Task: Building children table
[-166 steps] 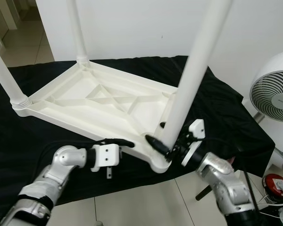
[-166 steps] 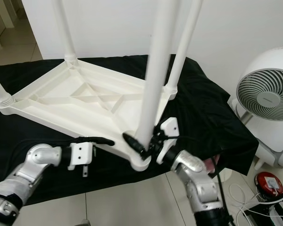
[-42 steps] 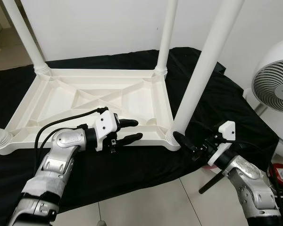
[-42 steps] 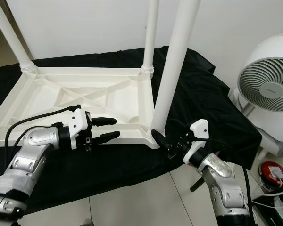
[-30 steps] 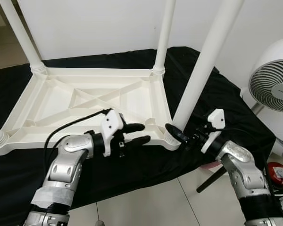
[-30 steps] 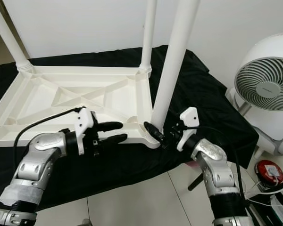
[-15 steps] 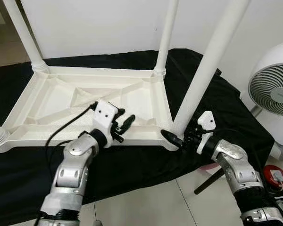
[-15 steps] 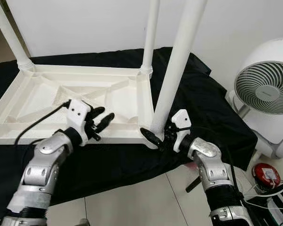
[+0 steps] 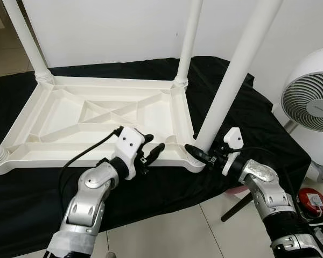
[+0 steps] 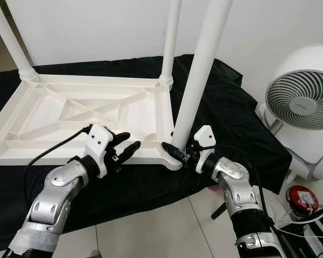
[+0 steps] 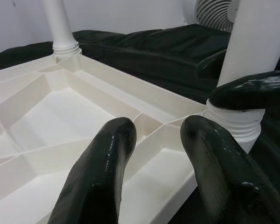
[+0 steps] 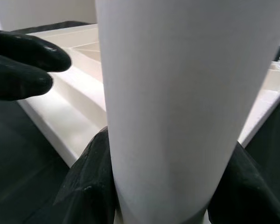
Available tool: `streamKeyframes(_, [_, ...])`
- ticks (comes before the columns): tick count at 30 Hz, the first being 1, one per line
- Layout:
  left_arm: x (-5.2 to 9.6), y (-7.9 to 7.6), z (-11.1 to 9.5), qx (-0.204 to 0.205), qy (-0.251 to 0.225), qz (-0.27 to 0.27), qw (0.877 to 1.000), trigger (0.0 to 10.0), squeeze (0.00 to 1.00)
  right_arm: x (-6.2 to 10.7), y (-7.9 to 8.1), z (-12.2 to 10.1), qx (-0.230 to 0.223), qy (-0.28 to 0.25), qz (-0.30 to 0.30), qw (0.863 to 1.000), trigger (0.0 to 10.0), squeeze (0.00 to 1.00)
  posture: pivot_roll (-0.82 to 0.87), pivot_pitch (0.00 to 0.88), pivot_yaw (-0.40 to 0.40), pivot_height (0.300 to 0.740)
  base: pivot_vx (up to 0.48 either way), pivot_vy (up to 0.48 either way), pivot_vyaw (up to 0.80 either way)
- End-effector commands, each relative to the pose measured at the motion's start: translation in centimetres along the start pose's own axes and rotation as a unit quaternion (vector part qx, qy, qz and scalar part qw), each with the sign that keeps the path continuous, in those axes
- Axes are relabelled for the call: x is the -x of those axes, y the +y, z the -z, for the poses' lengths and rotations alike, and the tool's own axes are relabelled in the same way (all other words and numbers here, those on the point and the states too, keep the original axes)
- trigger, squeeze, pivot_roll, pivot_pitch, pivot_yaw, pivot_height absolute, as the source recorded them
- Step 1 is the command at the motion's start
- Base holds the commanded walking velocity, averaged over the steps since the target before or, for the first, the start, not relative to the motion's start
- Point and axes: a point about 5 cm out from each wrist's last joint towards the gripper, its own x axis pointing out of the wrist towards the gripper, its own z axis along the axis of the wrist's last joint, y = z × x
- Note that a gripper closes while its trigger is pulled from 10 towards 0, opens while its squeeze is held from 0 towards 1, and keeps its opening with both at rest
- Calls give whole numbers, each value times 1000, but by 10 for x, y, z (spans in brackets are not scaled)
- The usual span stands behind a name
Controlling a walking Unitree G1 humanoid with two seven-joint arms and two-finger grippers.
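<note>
**Right pincer clamping near leg, left pincer hovering over frame**

Right pincer is gripping the base of the near table leg, fingers wrapping both sides of it. Left pincer is sitting spread apart over the near rail, fingertips above the ribbed underside, holding nothing. Upside-down white children table is lying on a black cloth covering the surface, legs pointing up. White fan is standing to the right
</note>
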Motion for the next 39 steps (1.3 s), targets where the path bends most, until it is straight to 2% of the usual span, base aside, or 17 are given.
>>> streamKeyframes(1, [0, -2, -2, -12, -6, -27, 1000, 10000, 0, 1, 0, 4, 4, 15, 32, 999, 0, 0, -22, 0, -54, 740, 0, 0, 0])
streamKeyframes(2, [0, -2, -2, -12, -6, -27, 1000, 10000, 0, 1, 0, 4, 4, 15, 32, 999, 0, 0, -22, 0, -54, 740, 0, 0, 0])
streamKeyframes(3, [-1, -4, -3, -12, -8, -29, 999, 10000, 0, 0, 0, 7, 8, 30, 72, 997, 3843, 0, -19, 0, -57, 740, 0, 0, 0])
streamKeyframes(4, [-1, -5, -4, -13, -12, -32, 999, 10000, 0, -1, 0, 9, 10, 39, 105, 994, 10000, 0, -17, 0, -59, 740, 0, 0, 0])
streamKeyframes(6, [-1, -5, -4, -13, -12, -32, 999, 10000, 0, -1, 0, 9, 10, 39, 105, 994, 10000, 0, -17, 0, -59, 740, 0, 0, 0])
streamKeyframes(7, [-3, -4, -4, -2, -13, -46, 999, 10000, 0, -4, 6, 8, 4, 37, 153, 988, 10000, 0, -18, 0, -60, 740, 0, 0, 0])
streamKeyframes(11, [-4, -2, -6, 3, -17, -57, 998, 10000, 0, -7, 15, 6, -11, 24, 191, 981, 10000, 0, -19, 0, -59, 740, 0, 0, 0])
streamKeyframes(13, [-4, -2, -7, -3, -22, -61, 998, 10000, 0, -9, 18, 6, -22, 24, 222, 974, 10000, 0, -21, 0, -59, 740, 0, 0, 0])
streamKeyframes(14, [-5, -1, -7, -6, -25, -64, 998, 10000, 0, -12, 21, 7, -35, 27, 261, 964, 10000, 0, -22, 0, -60, 740, 0, 0, 0])
streamKeyframes(16, [-5, -1, -7, -6, -25, -64, 998, 10000, 0, -12, 21, 7, -35, 27, 261, 964, 10000, 0, -22, 0, -60, 740, 0, 0, 0])
streamKeyframes(19, [-9, 1, -8, -19, -32, -77, 996, 10000, 0, -21, 30, 12, -59, 36, 355, 932, 10000, 0, -18, 0, -63, 740, 0, 0, 0])
streamKeyframes(28, [-8, 18, -8, 12, -37, -112, 993, 10000, 0, -29, 29, 6, -74, 29, 387, 919, 10000, 0, -28, 0, -50, 740, 0, 0, 0])
streamKeyframes(29, [-9, 18, -7, 3, -31, -122, 992, 10000, 0, -28, 28, 3, -78, 22, 388, 918, 10000, 1000, -19, 0, -55, 740, 0, 0, 0])
streamKeyframes(33, [-10, 16, -7, -1, -29, -122, 992, 10000, 0, -31, 27, 0, -88, 7, 368, 926, 10000, 1000, -14, 0, -58, 740, 0, 0, 0])
streamKeyframes(36, [-11, 14, -6, -10, -27, -109, 994, 10000, 0, -36, 30, -7, -106, -14, 314, 943, 10000, 1000, -7, 0, -60, 740, 0, 0, 0])
streamKeyframes(38, [-11, 14, -6, -10, -27, -109, 994, 10000, 0, -36, 30, -7, -106, -14, 314, 943, 10000, 1000, -7, 0, -60, 740, 0, 0, 0])
streamKeyframes(39, [-12, 13, -5, -18, -24, -103, 994, 10000, 0, -38, 31, -11, -99, -20, 283, 954, 10000, 0, -7, 0, -61, 740, 0, 0, 0])
